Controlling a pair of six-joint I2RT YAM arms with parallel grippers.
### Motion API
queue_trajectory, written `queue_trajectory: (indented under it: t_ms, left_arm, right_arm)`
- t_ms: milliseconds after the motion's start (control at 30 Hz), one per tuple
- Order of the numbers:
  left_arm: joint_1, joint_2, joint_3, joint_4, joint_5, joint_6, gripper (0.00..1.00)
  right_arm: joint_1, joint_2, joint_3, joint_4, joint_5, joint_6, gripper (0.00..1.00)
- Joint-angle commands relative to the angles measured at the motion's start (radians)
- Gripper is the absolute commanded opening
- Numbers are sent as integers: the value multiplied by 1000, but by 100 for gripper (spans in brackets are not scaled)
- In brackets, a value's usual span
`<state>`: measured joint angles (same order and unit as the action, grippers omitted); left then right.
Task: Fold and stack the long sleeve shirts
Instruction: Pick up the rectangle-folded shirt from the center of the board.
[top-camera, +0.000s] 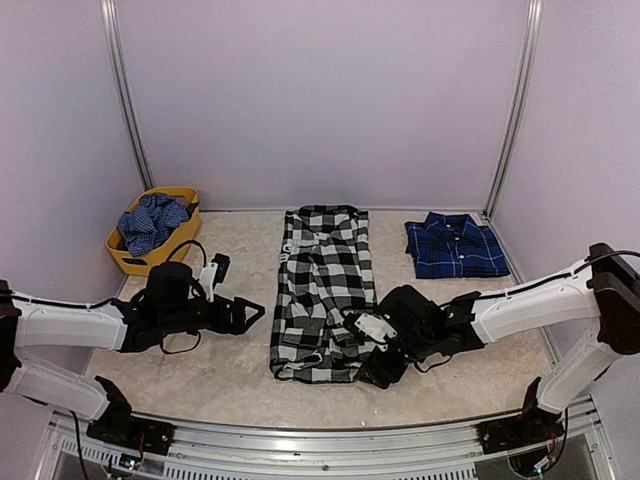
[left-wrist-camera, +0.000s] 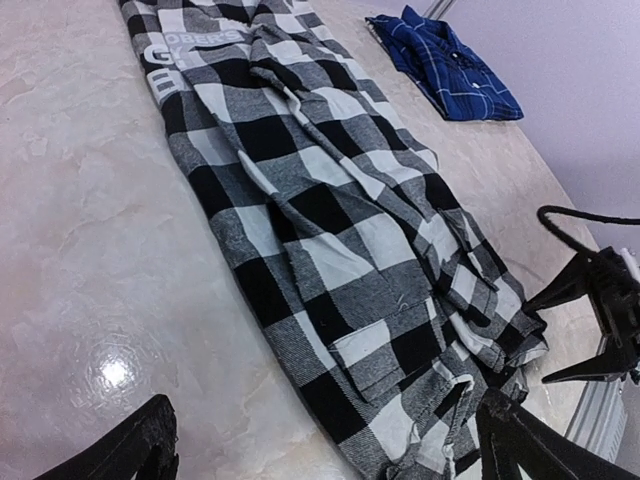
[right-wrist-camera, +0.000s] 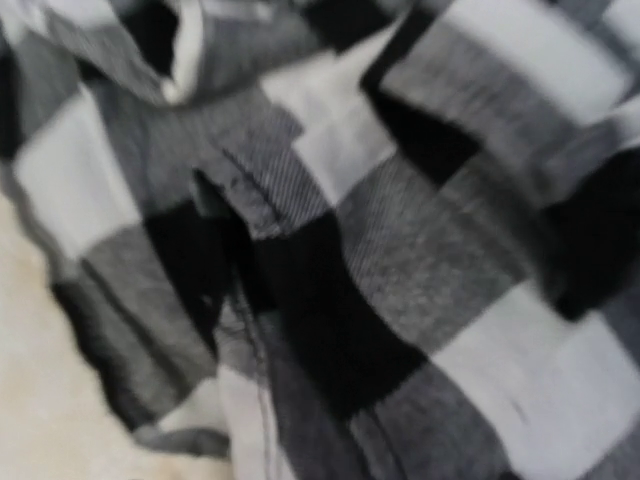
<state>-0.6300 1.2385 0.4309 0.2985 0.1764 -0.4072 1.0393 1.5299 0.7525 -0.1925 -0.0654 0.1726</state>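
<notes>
Check shirt lies as a long strip mid-frame on the desk; navy shirt sits folded, upper right. Left claw gapes empty beside it. Right claw is at the lower hem, jaws apart. Best to pinch all hem layers evenly — then fold upward squarely.

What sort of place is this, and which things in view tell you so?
Probably a robot lab's test cell, not a home: plain walls with metal posts, two robot arms bolted to a rail at the table edge, and shirts laid out.
</notes>
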Motion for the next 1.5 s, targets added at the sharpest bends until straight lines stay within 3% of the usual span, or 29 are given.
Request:
queue_trajectory:
  t_ms: [0,267,733,1233,1467]
  left_arm:
    - [-76,-97,-17,3,-103,-3,99]
    - [-191,-195,-41,-65,-173,19,99]
    - [-525,-125,-51,-111,-335,130,99]
    - [-810,183,74,-164,-440,236,98]
    - [-820,269,107,-170,-428,252,86]
  right_arm:
    - [14,83,55,-28,-11,-44,70]
    - [74,164,73,-74,15,-25,52]
    - [171,59,-13,-116,-8,94,0]
    - [168,-197,-55,-267,-81,222,0]
    - [157,-275,-54,-327,-76,266,0]
